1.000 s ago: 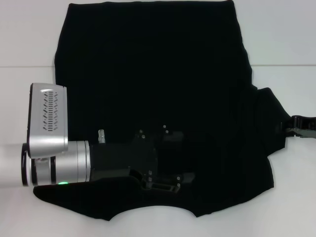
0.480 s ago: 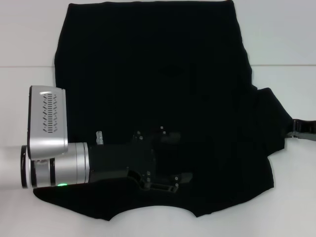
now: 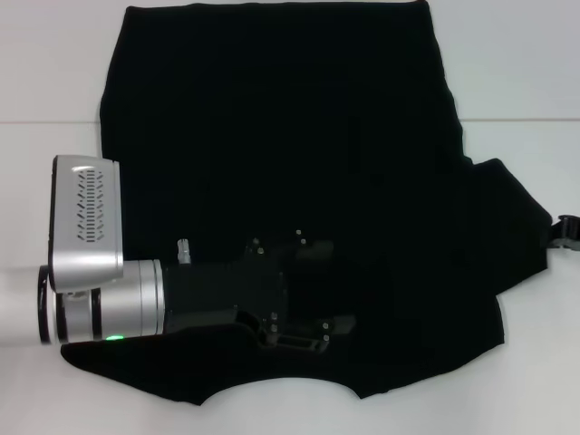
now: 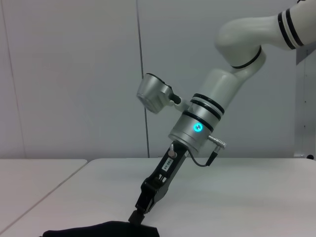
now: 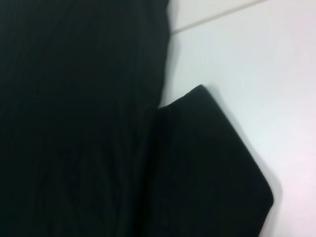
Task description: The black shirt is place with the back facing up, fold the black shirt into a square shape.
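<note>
The black shirt (image 3: 272, 118) lies spread flat on the white table (image 3: 54, 54), its neckline at the near edge. My left gripper (image 3: 343, 285) is low over the shirt's near middle, with its jaws apart and nothing between them. My right gripper (image 3: 566, 231) is at the far right edge of the head view, shut on the tip of the right sleeve (image 3: 517, 217). In the left wrist view the right gripper (image 4: 136, 217) reaches down to the shirt's edge (image 4: 98, 229). The right wrist view shows the shirt body (image 5: 74, 123) and the sleeve (image 5: 207, 163) lying flat.
A seam line (image 3: 526, 120) runs across the white table behind the sleeve. Bare table (image 5: 247, 74) lies to the right of the shirt. The left arm's silver wrist and camera housing (image 3: 86, 217) stand at the shirt's left edge.
My right gripper has moved to the right, almost out of the head view, and the sleeve tip has stretched out to the right with it. The left gripper has barely moved.
</note>
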{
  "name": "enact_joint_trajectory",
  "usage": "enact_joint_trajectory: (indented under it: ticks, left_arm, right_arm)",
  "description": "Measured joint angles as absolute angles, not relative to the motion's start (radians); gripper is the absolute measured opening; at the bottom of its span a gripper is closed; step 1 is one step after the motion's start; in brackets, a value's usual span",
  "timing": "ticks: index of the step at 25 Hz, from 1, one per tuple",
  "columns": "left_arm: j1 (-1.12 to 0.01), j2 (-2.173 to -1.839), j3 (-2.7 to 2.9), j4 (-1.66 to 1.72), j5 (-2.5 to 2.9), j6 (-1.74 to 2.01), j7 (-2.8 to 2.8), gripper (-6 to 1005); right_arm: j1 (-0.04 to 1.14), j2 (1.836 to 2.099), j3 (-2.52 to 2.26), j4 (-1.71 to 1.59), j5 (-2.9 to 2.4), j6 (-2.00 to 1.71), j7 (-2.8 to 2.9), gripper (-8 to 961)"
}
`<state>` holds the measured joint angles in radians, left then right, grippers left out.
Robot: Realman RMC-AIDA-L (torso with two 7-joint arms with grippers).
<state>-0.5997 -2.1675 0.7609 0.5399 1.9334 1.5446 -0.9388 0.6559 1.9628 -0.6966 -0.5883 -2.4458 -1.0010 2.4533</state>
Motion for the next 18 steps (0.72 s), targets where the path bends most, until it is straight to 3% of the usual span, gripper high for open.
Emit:
enact_joint_trajectory:
  ticks: [18]
  left_arm:
    - [-0.600, -2.167, 0.764, 0.540, 1.933, 1.547, -0.964, 919]
  right_arm:
    - [0.620, 1.953, -0.578, -0.638, -2.445, -0.981, 2.400, -2]
